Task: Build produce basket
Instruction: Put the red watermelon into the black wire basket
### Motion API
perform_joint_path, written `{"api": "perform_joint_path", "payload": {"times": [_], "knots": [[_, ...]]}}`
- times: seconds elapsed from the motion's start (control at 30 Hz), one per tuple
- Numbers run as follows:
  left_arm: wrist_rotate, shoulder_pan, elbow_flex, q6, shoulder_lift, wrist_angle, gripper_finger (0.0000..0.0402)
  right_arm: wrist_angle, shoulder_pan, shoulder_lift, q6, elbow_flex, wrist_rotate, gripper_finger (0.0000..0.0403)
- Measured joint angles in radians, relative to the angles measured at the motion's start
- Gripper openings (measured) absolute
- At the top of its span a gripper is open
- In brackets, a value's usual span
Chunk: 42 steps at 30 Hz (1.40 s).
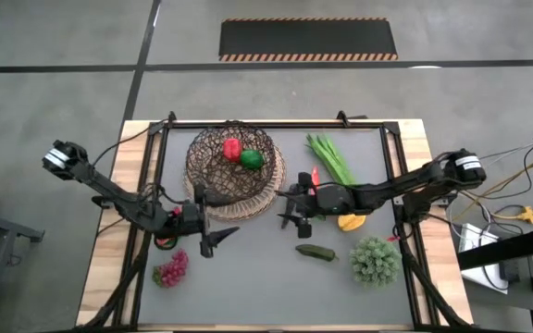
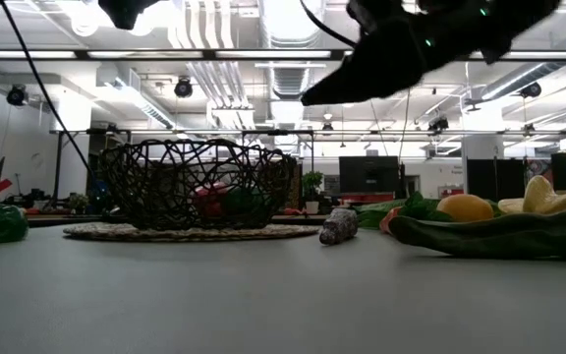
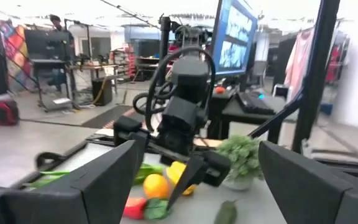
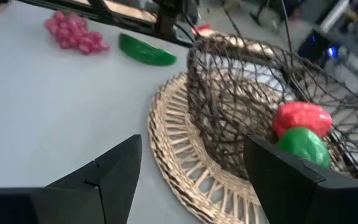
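While peppers [image 1: 241,154] fill basket [image 1: 213,176], end effectors apart.

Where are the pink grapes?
In the high view, the bunch of pinkish-red toy grapes lies on the grey table's front left, below the left end effector, away from the dark wire basket.

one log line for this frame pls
basket: red pepper, green pepper inside | left gripper: open, empty | right gripper: open, empty, beside basket

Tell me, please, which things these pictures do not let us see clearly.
- High view: yellow fruit and watermelon slice, each partly covered by an arm.
- Low view: red and green peppers, blurred behind the dark wire basket.
- Right wrist view: basket's far rim, cut off.
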Motion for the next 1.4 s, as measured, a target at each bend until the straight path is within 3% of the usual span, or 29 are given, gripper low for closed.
{"api": "perform_joint_path", "payload": {"times": [0.3, 0.53, 0.7, 0.87, 1.0, 1.13, 1.4], "knots": [[0.000, -0.055, 0.100, -0.104, 0.143, -0.006, 0.0317, 0.305, 0.002, 0.000, -0.058, -0.172, -0.057, 0.0261], [-0.032, -0.122, 0.277, -0.136, 0.216, -0.136, 0.0317, 0.376, 0.002, -0.001, -0.083, -0.242, -0.060, 0.0254], [-0.085, -0.130, 0.453, -0.361, 0.255, -0.470, 0.0317, 0.367, 0.002, -0.003, -0.108, -0.248, -0.060, 0.0256], [-0.064, -0.131, 0.673, -0.767, 0.323, -1.013, 0.0317, 0.368, 0.002, -0.025, -0.114, -0.248, -0.058, 0.0258], [0.091, -0.130, 0.852, -1.078, 0.407, -1.426, 0.0317, 0.366, 0.002, -0.048, -0.125, -0.248, -0.058, 0.0258], [0.310, -0.130, 0.960, -1.269, 0.488, -1.702, 0.0317, 0.349, 0.002, -0.066, -0.128, -0.248, -0.058, 0.0258], [0.667, -0.122, 0.903, -1.559, 0.531, -1.913, 0.0317, 0.306, 0.002, -0.077, -0.125, -0.249, -0.057, 0.0258]]}}
